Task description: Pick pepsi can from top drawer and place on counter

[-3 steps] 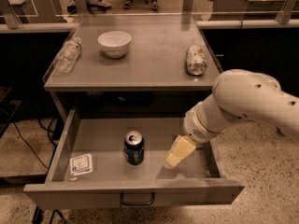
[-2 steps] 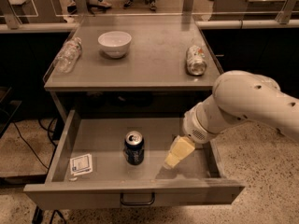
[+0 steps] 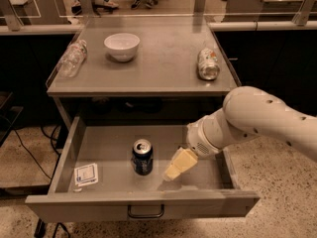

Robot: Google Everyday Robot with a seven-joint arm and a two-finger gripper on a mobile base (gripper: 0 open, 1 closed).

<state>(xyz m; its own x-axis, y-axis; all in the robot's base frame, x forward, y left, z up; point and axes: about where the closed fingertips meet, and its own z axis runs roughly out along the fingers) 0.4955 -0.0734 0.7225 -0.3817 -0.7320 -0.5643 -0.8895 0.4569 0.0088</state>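
The pepsi can stands upright in the middle of the open top drawer, dark blue with a silver top. My gripper hangs inside the drawer just to the right of the can, tilted down and left, a short gap away from it and holding nothing. The white arm reaches in from the right. The counter is above and behind the drawer.
On the counter are a white bowl, a clear plastic bottle lying at the left edge, and a silver can with green marks lying at the right. A small white packet lies at the drawer's left. Clear guard panels line the counter's edges.
My gripper has shifted a little to the left, closer to the pepsi can. The can and the drawer have not moved.
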